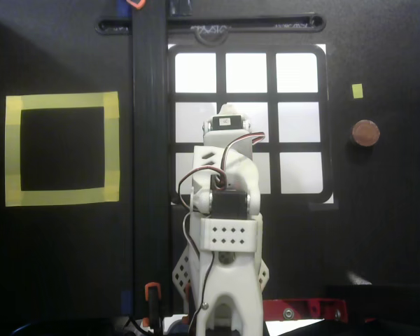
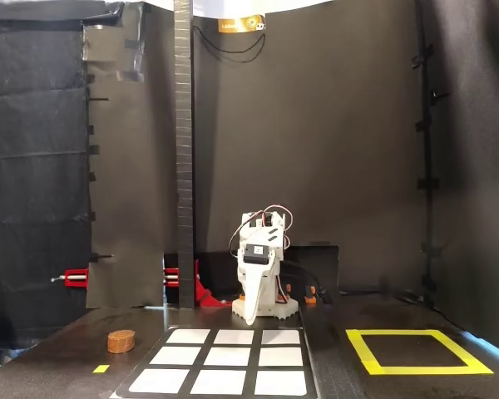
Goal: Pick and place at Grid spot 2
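Note:
A brown round disc (image 1: 366,132) lies on the black table to the right of the grid in the overhead view, and at the left in the fixed view (image 2: 121,341). Grid spot 2 (image 1: 246,72), the middle cell of the top row, glows white and is bare; in the fixed view it is the middle cell of the nearest row (image 2: 219,381). My white arm (image 1: 227,182) is folded over the grid's near rows. My gripper (image 2: 251,316) points down near the arm's base, its jaws together and empty, far from the disc.
A yellow-tape square outline (image 1: 61,100) lies left of the grid in the overhead view and at the right in the fixed view (image 2: 416,334). A small yellow tape mark (image 1: 357,90) sits near the disc. A black upright post (image 2: 183,166) stands beside the arm. A red clamp sits beside the base.

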